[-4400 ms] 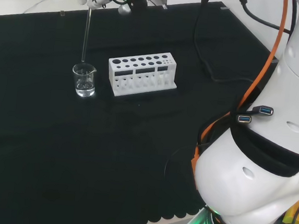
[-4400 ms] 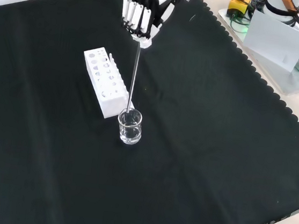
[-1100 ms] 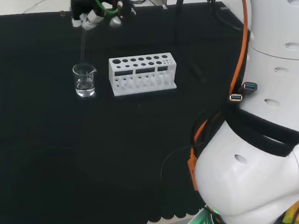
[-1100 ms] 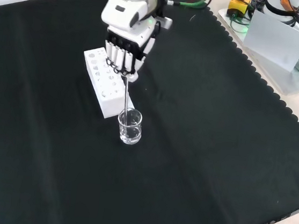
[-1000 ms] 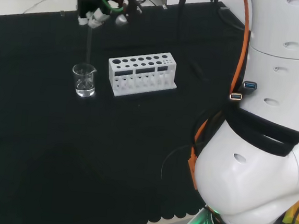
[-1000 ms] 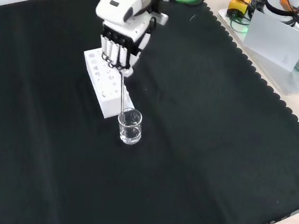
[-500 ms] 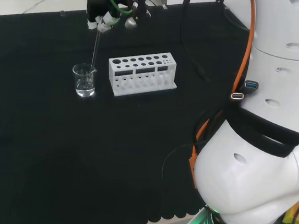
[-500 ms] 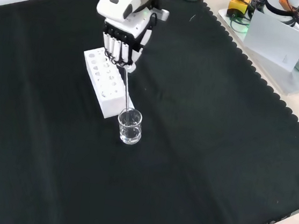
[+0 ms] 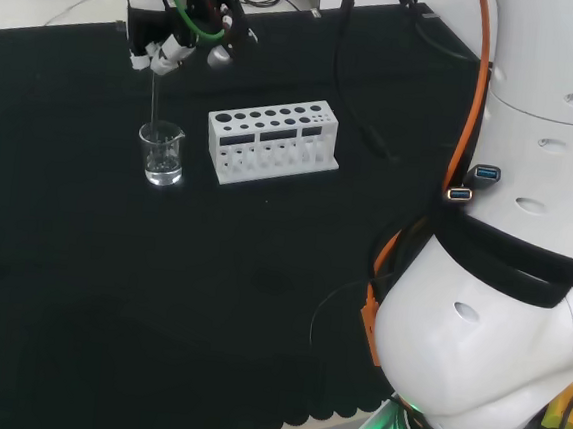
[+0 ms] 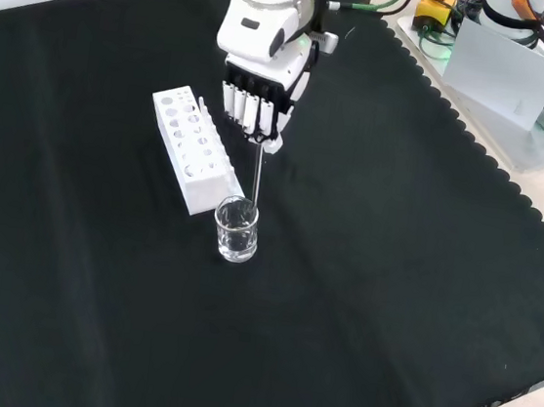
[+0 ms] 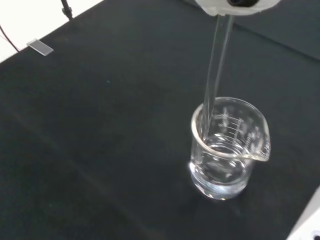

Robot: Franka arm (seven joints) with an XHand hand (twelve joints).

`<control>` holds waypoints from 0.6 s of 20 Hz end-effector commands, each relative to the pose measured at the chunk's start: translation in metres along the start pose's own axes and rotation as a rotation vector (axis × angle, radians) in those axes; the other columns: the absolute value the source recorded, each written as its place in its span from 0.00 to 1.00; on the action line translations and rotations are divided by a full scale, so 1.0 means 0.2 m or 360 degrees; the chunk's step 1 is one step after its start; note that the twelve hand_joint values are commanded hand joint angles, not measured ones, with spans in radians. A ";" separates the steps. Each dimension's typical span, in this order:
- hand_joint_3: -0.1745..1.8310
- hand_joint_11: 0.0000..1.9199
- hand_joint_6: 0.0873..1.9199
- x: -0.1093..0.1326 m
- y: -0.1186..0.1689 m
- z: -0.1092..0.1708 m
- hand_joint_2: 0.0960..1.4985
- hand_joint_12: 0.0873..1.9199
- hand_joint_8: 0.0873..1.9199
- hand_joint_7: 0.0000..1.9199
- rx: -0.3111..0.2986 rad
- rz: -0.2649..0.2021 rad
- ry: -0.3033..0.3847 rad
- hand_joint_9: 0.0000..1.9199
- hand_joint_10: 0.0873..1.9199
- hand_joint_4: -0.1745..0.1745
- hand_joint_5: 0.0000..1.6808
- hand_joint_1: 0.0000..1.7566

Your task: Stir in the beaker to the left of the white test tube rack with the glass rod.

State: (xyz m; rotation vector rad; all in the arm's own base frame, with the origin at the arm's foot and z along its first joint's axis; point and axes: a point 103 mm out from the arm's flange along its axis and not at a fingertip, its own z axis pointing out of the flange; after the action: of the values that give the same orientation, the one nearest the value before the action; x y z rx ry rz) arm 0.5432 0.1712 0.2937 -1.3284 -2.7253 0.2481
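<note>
A small clear glass beaker (image 9: 161, 154) (image 10: 236, 230) (image 11: 228, 149) with a little clear liquid stands on the black cloth, left of the white test tube rack (image 9: 273, 140) (image 10: 191, 147) in the head view. The hand (image 9: 172, 36) (image 10: 259, 91) hangs above the beaker, its fingers curled round the top of a thin glass rod (image 9: 153, 97) (image 10: 256, 176) (image 11: 216, 73). The rod runs down from the hand and its lower end dips inside the beaker near the rim.
The arm's big white links (image 9: 502, 274) stand at the right of the head view, with orange cable along them. Boxes and cables (image 10: 505, 53) lie beyond the cloth's scalloped edge at the front view's upper right.
The hand with the rod has swung leftward in the head view and rightward in the front view, so the rod's tilt changed. The rod's tip stays in the beaker; beaker and rack stand still.
</note>
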 end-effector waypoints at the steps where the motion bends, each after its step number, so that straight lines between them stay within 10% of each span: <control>1: 0.09 0.64 0.12 -0.03 0.08 0.03 0.65 0.31 0.49 0.50 -0.0038 -0.0039 0.0026 0.58 0.58 0.00 0.73 0.87; 4: 0.09 0.65 0.11 -0.17 0.11 0.03 0.65 0.31 0.49 0.50 -0.0048 -0.0035 0.0041 0.58 0.58 0.00 0.73 0.87; 9: 0.09 0.64 0.13 -0.22 0.13 -0.02 0.65 0.32 0.50 0.49 0.0053 0.0216 -0.0127 0.58 0.58 0.00 0.72 0.87; 12: 0.09 0.64 0.16 -0.25 0.10 -0.02 0.65 0.33 0.51 0.49 0.0007 0.0194 -0.0066 0.58 0.59 0.00 0.71 0.87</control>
State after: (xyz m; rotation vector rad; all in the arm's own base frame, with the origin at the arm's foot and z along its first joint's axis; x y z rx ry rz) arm 0.5838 0.1623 0.2968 -1.3662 -2.7282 0.2501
